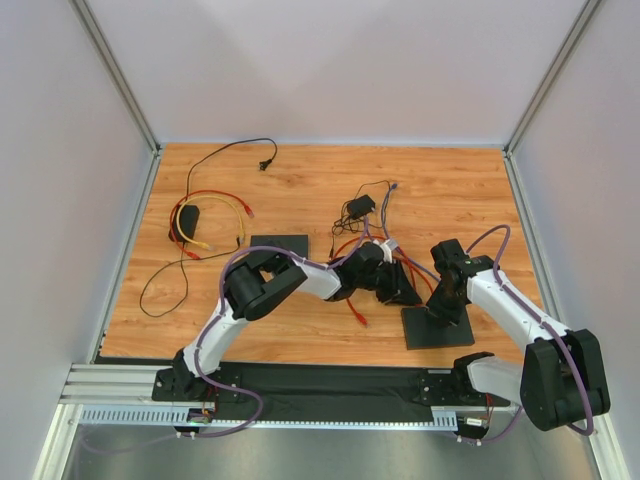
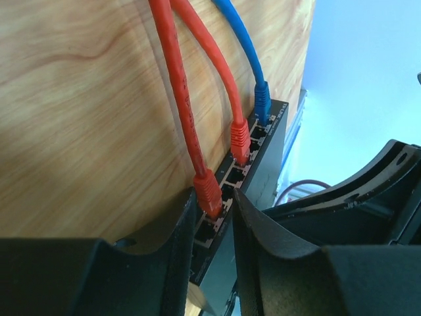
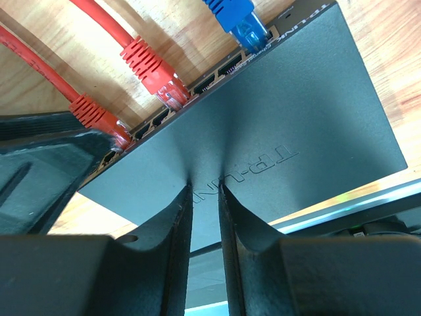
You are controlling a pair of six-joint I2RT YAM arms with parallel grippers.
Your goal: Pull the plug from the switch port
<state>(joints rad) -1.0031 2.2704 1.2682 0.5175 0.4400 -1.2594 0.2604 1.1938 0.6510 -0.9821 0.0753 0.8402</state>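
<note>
The black TP-Link switch (image 3: 283,105) lies on the wooden table, also in the top view (image 1: 437,330). Two red plugs and one blue plug (image 2: 262,99) sit in its ports. My left gripper (image 2: 215,197) is open, and its jaws straddle the nearest red plug (image 2: 209,191), which is seated in its port. The plug lies against the left finger, with a small gap to the right one. My right gripper (image 3: 204,187) has a narrow gap between its fingers. Its tips rest on the switch's top face and hold nothing. The second red plug (image 2: 239,141) sits further along the ports.
A second flat black box (image 1: 278,243) lies to the left. A black adapter (image 1: 360,206) with tangled cables is behind the switch. A black box with yellow and red cables (image 1: 185,222) is at far left. A loose red plug end (image 1: 358,315) lies on the wood.
</note>
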